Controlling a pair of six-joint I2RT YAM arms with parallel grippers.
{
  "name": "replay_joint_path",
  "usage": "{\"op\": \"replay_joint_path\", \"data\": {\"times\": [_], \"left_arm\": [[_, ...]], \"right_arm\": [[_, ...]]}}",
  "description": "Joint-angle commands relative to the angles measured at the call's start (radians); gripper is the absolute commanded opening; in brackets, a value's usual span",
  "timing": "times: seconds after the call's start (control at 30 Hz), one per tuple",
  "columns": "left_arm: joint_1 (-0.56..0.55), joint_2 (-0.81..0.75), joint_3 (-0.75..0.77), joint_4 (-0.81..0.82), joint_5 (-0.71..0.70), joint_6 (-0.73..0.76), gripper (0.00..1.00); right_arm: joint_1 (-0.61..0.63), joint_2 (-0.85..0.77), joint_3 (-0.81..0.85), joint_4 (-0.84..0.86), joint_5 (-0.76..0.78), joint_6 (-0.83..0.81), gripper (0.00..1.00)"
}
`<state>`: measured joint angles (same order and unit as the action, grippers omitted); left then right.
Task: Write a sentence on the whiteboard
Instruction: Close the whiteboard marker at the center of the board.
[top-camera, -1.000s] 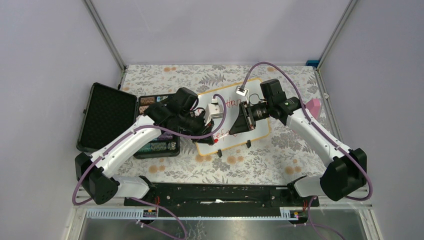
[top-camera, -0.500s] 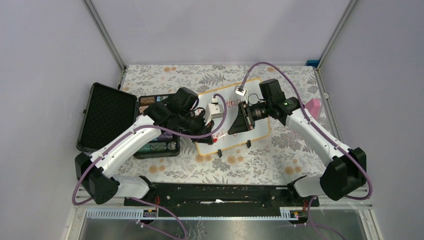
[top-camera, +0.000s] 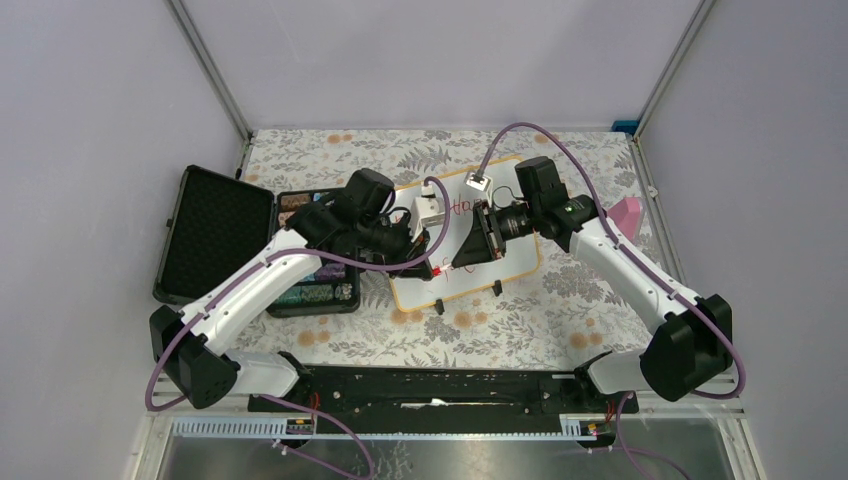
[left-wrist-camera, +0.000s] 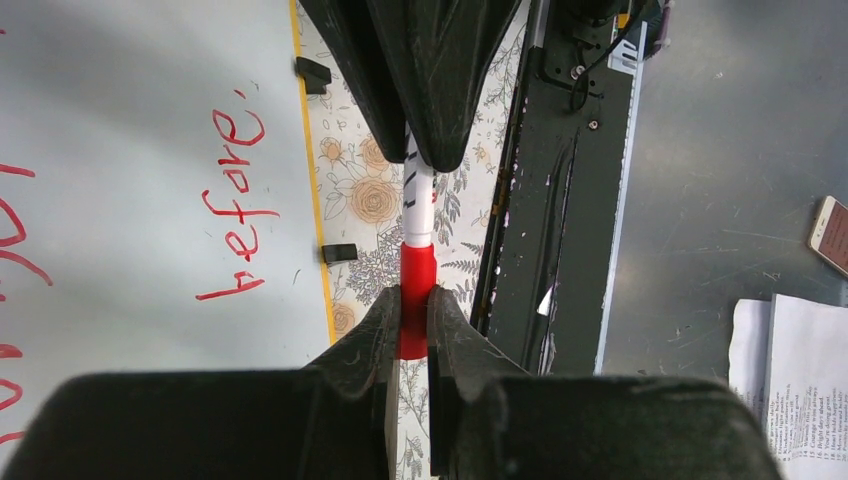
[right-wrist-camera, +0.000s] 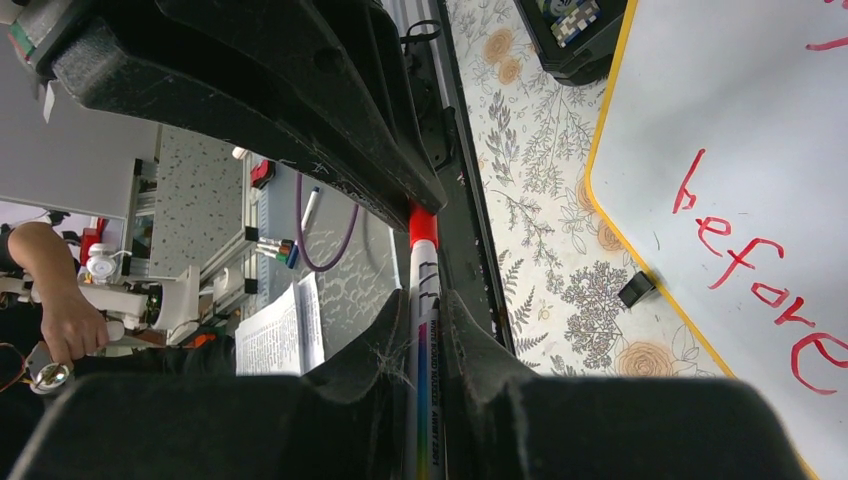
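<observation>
While the left gripper pinches the red cap and the right gripper clamps the marker, their shared axis runs roughly parallel to the near edge of the whiteboard.

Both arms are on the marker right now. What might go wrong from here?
The left end effector pinches only the red cap, the right end effector the marker barrel: an off-axis move may bend or drop it. A drop close to the whiteboard may smear the red writing.
</observation>
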<state>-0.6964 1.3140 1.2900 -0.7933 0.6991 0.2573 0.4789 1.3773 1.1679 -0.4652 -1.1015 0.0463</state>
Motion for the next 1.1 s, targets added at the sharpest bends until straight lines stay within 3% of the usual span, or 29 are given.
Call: {"op": "replay_joint_path", "data": {"times": [0.0, 0.43, 0.57, 0.8, 0.93, 1.0, 1.07], "left_arm": [[0.016, -0.004, 0.081, 0.112, 0.019, -0.007, 0.00], [0.003, 0.035, 0.130, 0.116, 0.014, -0.007, 0.00], [0.038, 0.022, 0.130, 0.097, 0.020, -0.022, 0.24], [0.186, -0.042, 0.141, 0.088, 0.171, -0.064, 0.47], [0.330, -0.082, 0.075, 0.277, 0.328, -0.301, 0.51], [0.408, -0.097, -0.006, 0.514, 0.432, -0.552, 0.55], [0.445, -0.103, -0.127, 0.875, 0.522, -0.887, 0.58]], "right_arm": [[0.024, 0.014, 0.004, 0.003, -0.041, 0.036, 0.00], [0.072, 0.052, -0.010, 0.040, -0.062, 0.073, 0.00], [0.060, 0.027, 0.010, 0.040, -0.033, 0.067, 0.00], [-0.067, 0.027, 0.064, 0.105, -0.076, 0.149, 0.00], [-0.124, 0.006, 0.064, 0.328, -0.109, 0.363, 0.00], [-0.132, -0.006, 0.042, 0.523, -0.110, 0.500, 0.00], [-0.132, -0.004, 0.031, 0.661, -0.102, 0.610, 0.00]]}}
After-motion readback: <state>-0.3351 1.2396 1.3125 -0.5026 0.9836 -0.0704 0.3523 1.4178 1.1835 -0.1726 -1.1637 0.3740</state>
